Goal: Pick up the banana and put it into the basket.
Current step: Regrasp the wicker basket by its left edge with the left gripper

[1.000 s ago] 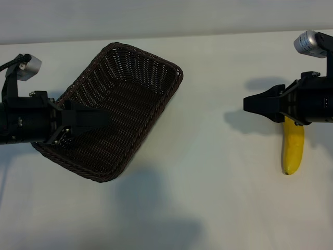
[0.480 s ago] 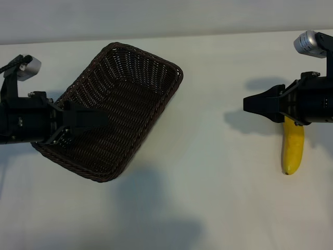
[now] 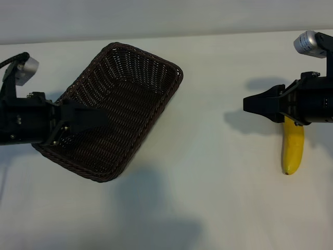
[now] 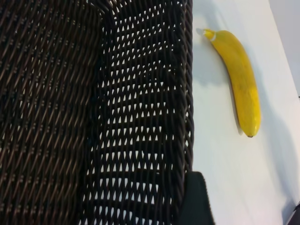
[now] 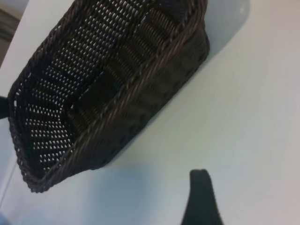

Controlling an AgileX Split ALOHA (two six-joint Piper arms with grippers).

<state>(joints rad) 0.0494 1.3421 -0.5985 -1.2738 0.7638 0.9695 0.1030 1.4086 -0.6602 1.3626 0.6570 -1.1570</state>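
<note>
I see the banana lying flat on the white table, well to the right of the basket in the exterior view, not in it. It is smooth, bright yellow, gently curved, one piece. Its upper end is hidden under my right gripper; the lower, rounded end points away from the gripper toward the near table edge. In the left wrist view the banana shows whole: pale stem stub with a lighter ring at one end, small dark tip at the other, a few faint darker smudges on the skin. It lies apart from the basket rim, bare table between them.

The basket is dark brown woven wicker, rectangular with rounded corners, low sides, open weave that lets the light table show through the wall. It sits at an angle on the table. Nothing is inside it that I can see.

My left gripper hangs over the basket's left end, jaws spread, nothing between them. My right gripper sits above the banana's top end, pointing toward the basket, jaws parted and gripping nothing; the banana lies on the table below it.
</note>
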